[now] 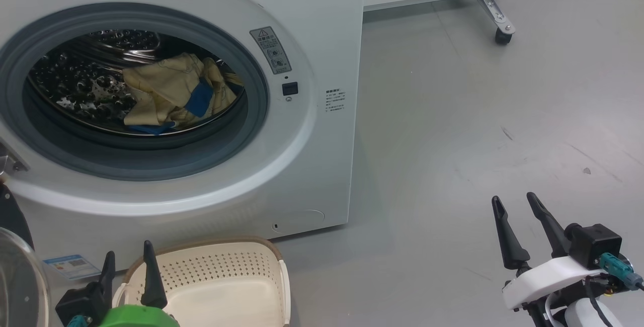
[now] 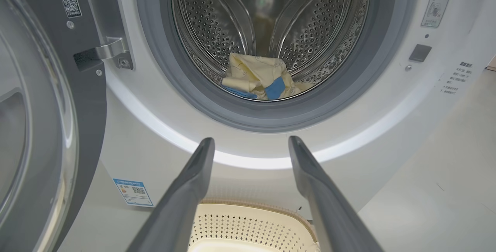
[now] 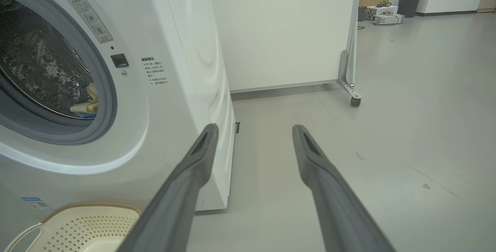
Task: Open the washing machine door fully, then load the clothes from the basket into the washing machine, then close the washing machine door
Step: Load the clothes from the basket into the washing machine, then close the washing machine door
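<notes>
Left gripper [image 1: 128,255] lower left, spread wide, empty; right gripper [image 1: 513,200] lower right, likewise. Clothes [image 1: 171,95] sit upper left, near the seal [image 1: 151,161]. Door [image 1: 15,276] stands open at the left edge. Closing it could pinch a trailing hem!

Left end effector [image 1: 128,248] spread, right [image 1: 513,197] likewise

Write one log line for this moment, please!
door: open | clothes: in drum | basket: no clothes seen | left gripper: open | right gripper: open | next: probably close door
</notes>
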Tool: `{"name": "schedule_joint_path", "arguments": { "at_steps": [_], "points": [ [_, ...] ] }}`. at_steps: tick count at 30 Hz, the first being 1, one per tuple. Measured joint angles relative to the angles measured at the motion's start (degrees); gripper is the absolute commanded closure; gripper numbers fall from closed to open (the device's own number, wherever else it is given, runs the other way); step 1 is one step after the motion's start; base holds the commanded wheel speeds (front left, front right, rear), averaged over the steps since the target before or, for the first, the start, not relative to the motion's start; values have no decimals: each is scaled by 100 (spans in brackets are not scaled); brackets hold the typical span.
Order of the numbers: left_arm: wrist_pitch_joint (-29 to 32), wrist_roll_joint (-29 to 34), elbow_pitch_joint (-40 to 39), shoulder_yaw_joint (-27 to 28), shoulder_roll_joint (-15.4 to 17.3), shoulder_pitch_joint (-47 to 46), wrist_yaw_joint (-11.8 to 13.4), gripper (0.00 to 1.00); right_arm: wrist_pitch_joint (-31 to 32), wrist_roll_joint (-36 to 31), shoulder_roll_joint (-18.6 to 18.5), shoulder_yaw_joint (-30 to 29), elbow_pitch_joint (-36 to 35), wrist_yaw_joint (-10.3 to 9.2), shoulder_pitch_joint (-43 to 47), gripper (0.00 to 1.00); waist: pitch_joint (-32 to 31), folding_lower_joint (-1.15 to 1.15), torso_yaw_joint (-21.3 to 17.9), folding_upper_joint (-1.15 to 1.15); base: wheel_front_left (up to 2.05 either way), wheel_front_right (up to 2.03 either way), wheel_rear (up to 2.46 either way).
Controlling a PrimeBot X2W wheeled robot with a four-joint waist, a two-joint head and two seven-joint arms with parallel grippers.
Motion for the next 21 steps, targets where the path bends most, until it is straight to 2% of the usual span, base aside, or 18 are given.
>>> {"name": "schedule_joint_path", "arguments": {
  "at_steps": [21],
  "points": [
    [0,-8,-125,-46,1,48,89,0,0,0,15,-2,-1,0,0,0,43,0,-16,0,0,1,-1]
  ]
}}
